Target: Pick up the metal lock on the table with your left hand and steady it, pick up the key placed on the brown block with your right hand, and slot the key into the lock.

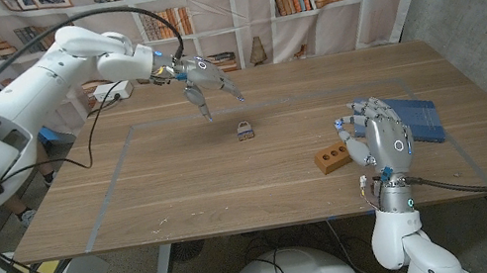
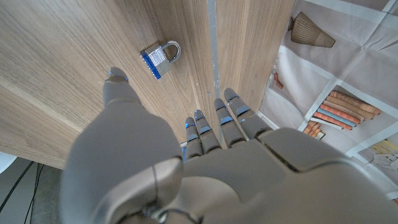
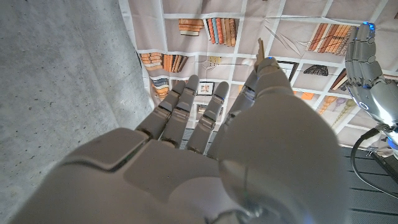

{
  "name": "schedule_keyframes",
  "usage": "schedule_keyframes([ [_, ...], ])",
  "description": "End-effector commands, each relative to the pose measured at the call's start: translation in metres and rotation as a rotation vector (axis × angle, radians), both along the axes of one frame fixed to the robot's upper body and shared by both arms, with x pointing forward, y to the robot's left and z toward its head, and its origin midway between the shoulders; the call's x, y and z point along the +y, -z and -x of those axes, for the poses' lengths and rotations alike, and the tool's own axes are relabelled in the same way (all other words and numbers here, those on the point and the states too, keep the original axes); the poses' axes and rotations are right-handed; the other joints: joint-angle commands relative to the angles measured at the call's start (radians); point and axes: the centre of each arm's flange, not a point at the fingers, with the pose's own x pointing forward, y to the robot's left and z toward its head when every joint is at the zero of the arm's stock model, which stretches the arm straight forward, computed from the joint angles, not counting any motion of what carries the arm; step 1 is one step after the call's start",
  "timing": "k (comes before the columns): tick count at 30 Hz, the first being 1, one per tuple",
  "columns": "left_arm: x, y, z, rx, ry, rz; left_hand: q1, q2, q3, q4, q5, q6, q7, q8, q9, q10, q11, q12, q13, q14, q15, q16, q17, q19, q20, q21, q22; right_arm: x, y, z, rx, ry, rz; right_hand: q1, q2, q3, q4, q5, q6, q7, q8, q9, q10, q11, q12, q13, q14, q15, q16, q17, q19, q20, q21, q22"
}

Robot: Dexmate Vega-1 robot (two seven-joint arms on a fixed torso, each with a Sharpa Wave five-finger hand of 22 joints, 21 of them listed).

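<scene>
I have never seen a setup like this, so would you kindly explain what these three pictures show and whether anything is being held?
A two-armed robot stands at a wooden table. The wide picture comes from a camera on its head; the other two come from cameras on its wrists, looking along each hand. The left hand hovers, fingers spread, above a small metal lock and holds nothing. The right hand is raised near a brown block and a blue pad; a thin key-like piece seems pinched at its fingertips, though that is hard to confirm.
</scene>
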Motion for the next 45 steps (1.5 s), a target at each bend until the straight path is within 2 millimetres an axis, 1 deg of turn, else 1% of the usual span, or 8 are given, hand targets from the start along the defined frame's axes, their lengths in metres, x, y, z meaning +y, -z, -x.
schedule_keyframes([
  [1, -0.012, 0.000, -0.009, 0.017, 0.052, -0.058, 0.053, 0.008, 0.009, -0.019, 0.009, -0.009, 0.008, -0.007, 0.004, 0.000, 0.015, 0.000, 0.003, 0.012, -0.114, -0.002, 0.001, 0.018, -0.062, 0.005, 0.002, 0.002, 0.003, 0.003, -0.006, 0.027, -0.019, 0.005, 0.004, -0.005, 0.002, 0.005, 0.003, 0.000, -0.001, 0.005, 0.009, 0.003, -0.003, -0.001, 0.006, -0.142, -0.007, 0.003, 0.005, -0.081, 0.005, 0.001],
  [10, -0.017, 0.002, -0.021, -0.006, 0.061, -0.124, 0.134, 0.042, 0.038, -0.028, 0.006, -0.040, 0.035, -0.021, 0.007, -0.018, 0.028, -0.008, 0.005, 0.005, -0.098, -0.010, 0.004, 0.028, -0.045, 0.000, 0.001, 0.002, 0.006, 0.003, -0.002, 0.048, -0.038, 0.004, 0.006, -0.010, 0.004, 0.005, 0.005, 0.000, -0.003, 0.005, 0.010, 0.004, -0.003, -0.001, 0.008, -0.142, -0.007, 0.003, 0.007, -0.080, 0.006, 0.002],
  [19, -0.017, 0.007, -0.035, -0.029, 0.084, -0.167, 0.163, 0.042, 0.041, -0.025, -0.003, -0.038, 0.053, -0.019, 0.008, -0.014, 0.033, -0.004, 0.007, 0.018, -0.096, -0.007, 0.004, 0.049, -0.038, 0.002, 0.000, 0.001, 0.006, 0.001, 0.010, 0.057, -0.044, 0.006, 0.007, -0.013, 0.004, 0.006, 0.005, 0.000, -0.005, 0.006, 0.010, 0.004, -0.004, -0.001, 0.008, -0.142, -0.007, 0.003, 0.007, -0.080, 0.005, 0.002],
  [26, -0.023, 0.011, -0.044, -0.035, 0.108, -0.163, 0.164, 0.043, 0.038, -0.016, -0.008, -0.030, 0.050, -0.016, 0.009, -0.013, 0.035, -0.004, 0.008, 0.023, -0.095, -0.006, 0.005, 0.049, -0.033, -0.002, 0.000, 0.001, 0.007, 0.000, 0.007, 0.075, -0.053, 0.006, 0.008, -0.016, 0.005, 0.006, 0.004, 0.000, -0.006, 0.006, 0.010, 0.004, -0.005, -0.001, 0.009, -0.142, -0.007, 0.003, 0.008, -0.079, 0.005, 0.002],
  [32, -0.031, 0.016, -0.052, -0.037, 0.117, -0.168, 0.167, 0.051, 0.039, -0.011, -0.012, -0.026, 0.045, -0.015, 0.010, -0.017, 0.027, -0.005, 0.009, 0.015, -0.095, -0.010, 0.007, 0.039, -0.030, -0.008, 0.001, 0.000, 0.008, 0.000, 0.010, 0.088, -0.049, 0.007, 0.009, -0.019, 0.006, 0.006, 0.005, 0.000, -0.007, 0.006, 0.011, 0.004, -0.005, -0.001, 0.009, -0.142, -0.007, 0.003, 0.008, -0.078, 0.006, 0.002],
  [36, -0.035, 0.019, -0.055, -0.034, 0.113, -0.161, 0.169, 0.053, 0.039, -0.008, -0.016, -0.031, 0.043, -0.018, 0.010, -0.025, 0.032, -0.008, 0.009, 0.009, -0.093, -0.013, 0.007, 0.035, -0.026, -0.011, 0.001, -0.001, 0.009, 0.001, 0.013, 0.092, -0.053, 0.007, 0.010, -0.020, 0.007, 0.006, 0.005, 0.000, -0.008, 0.007, 0.011, 0.004, -0.005, -0.001, 0.010, -0.142, -0.007, 0.003, 0.009, -0.077, 0.006, 0.002],
  [38, -0.036, 0.021, -0.057, -0.036, 0.110, -0.158, 0.169, 0.053, 0.038, -0.007, -0.018, -0.031, 0.043, -0.017, 0.010, -0.021, 0.026, -0.006, 0.009, 0.011, -0.094, -0.012, 0.007, 0.038, -0.026, -0.011, 0.000, -0.001, 0.010, 0.001, 0.014, 0.095, -0.058, 0.008, 0.011, -0.022, 0.007, 0.006, 0.005, 0.000, -0.009, 0.007, 0.012, 0.004, -0.005, -0.001, 0.011, -0.141, -0.007, 0.003, 0.009, -0.077, 0.006, 0.002],
  [45, -0.038, 0.027, -0.063, -0.040, 0.089, -0.159, 0.171, 0.055, 0.036, -0.003, -0.024, -0.023, 0.047, -0.015, 0.011, -0.012, 0.032, -0.003, 0.009, 0.021, -0.099, -0.009, 0.007, 0.046, -0.030, -0.011, 0.000, -0.002, 0.011, 0.001, 0.012, 0.101, -0.063, 0.009, 0.012, -0.024, 0.008, 0.007, 0.007, 0.000, -0.009, 0.007, 0.013, 0.004, -0.005, -0.001, 0.012, -0.142, -0.007, 0.003, 0.011, -0.075, 0.006, 0.002],
])
